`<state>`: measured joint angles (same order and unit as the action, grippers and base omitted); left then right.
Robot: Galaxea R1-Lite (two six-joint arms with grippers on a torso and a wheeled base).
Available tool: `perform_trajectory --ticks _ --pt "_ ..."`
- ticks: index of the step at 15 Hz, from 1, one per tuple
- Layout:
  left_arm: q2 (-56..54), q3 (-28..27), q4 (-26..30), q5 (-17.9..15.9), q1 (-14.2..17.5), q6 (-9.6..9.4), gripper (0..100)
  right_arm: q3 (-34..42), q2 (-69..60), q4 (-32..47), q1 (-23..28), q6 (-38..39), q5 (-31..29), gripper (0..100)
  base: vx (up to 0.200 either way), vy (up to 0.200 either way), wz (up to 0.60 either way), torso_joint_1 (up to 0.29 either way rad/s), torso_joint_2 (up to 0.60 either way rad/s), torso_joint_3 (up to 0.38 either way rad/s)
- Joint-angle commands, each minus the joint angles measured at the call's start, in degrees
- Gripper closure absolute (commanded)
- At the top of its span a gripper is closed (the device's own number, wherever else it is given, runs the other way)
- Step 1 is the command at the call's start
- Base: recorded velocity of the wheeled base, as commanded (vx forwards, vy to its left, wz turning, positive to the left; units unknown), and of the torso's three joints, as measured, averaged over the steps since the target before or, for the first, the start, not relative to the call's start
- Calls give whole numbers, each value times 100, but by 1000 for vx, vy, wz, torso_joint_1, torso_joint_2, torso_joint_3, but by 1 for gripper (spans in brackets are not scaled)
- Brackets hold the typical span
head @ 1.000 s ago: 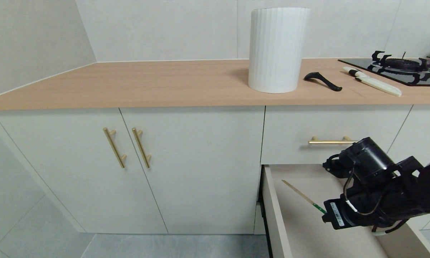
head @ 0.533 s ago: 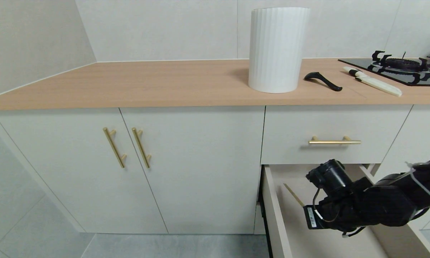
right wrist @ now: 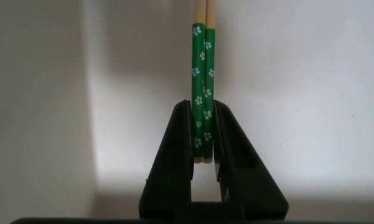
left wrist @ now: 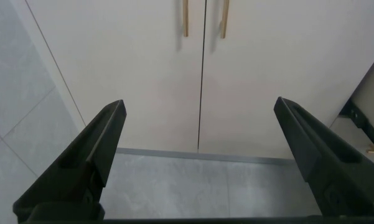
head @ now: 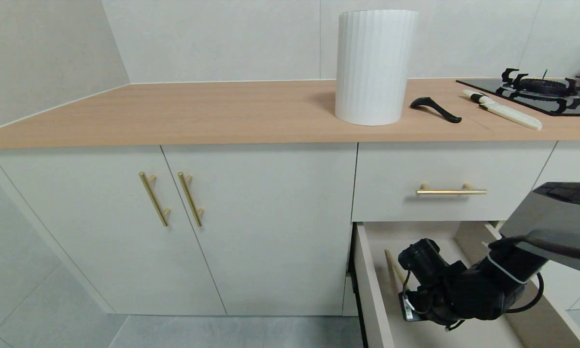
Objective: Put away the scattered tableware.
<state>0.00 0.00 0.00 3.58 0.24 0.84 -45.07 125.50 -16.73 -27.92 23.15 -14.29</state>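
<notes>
The wooden countertop (head: pixel 198 111) carries 1 tall white ribbed canister (head: pixel 374 67), 1 black curved utensil (head: pixel 434 109), 1 pale knife (head: pixel 504 110) and 1 black hob (head: pixel 536 94).

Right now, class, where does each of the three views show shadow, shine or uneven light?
Head view: the white canister throws a soft shadow on the countertop toward the robot's left, and the black hob shines with reflections. Right wrist view: the drawer floor is brightest on one side of the chopsticks, shaded on the other. Left wrist view: even light on the cabinet doors.
</notes>
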Motion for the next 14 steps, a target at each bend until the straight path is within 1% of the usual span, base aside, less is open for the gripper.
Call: perform_trajectory --ticks 1,8,9,14 --pt "0 0 0 2 2 4 0 16 431 -200 -3 -3 -92 100 0 0 0 0 0 0" --pt "0 0 0 2 2 4 0 -20 484 -217 -3 -3 -118 100 0 0 0 0 0 0" --pt "0 0 0 2 2 4 0 -20 484 -217 -3 -3 -118 0 0 0 0 0 0 0" --pt "0 0 0 2 2 -5 0 -28 458 -226 -3 -3 -109 0 0 0 0 0 0 0"
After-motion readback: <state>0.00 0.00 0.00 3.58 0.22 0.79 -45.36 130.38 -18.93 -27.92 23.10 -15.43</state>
